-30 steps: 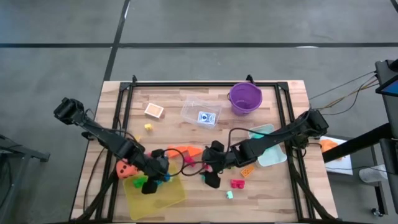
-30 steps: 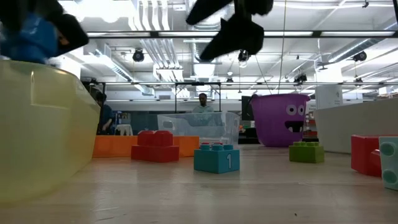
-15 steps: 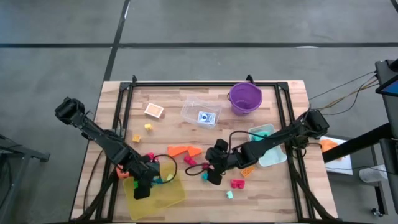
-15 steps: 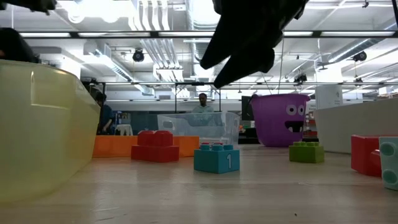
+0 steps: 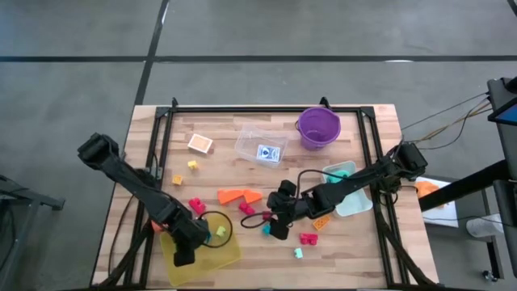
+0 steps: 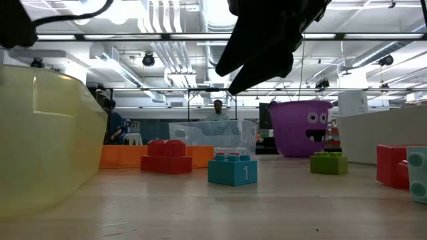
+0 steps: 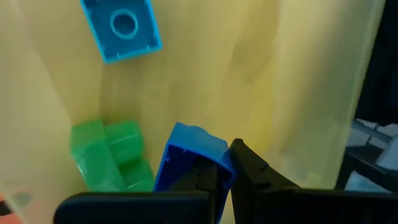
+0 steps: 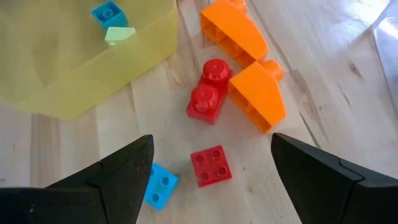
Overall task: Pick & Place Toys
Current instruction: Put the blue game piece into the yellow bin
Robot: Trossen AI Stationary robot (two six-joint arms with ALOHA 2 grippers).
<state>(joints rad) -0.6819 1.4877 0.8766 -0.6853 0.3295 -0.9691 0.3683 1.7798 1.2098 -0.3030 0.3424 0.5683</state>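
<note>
Brick point(image 7: 189, 163), blue, is sitting pinched in your left fingers point(image 7: 249, 171) over the yellow tray point(image 7: 298, 74); opening too high risks it bouncing out. Your right fingers point(image 8: 211, 171) are hanging spread above red bricks point(image 8: 210, 165) on the bench point(image 8: 323, 81).

Wooden table point(image 5: 242, 259) carrying a yellow tray point(image 5: 222, 252) under the left gripper point(image 5: 182, 255); red bricks point(image 8: 210, 167) and orange wedges point(image 8: 249, 68) just beyond the right gripper point(image 8: 211, 186); purple bucket point(image 5: 317, 128) farther off.

My left fingers point(image 7: 221, 180) hang inside the tray point(image 5: 230, 250); my right fingers point(image 8: 211, 171) hover over bricks point(image 8: 210, 165) beside it on the bench point(image 5: 242, 174).
</note>
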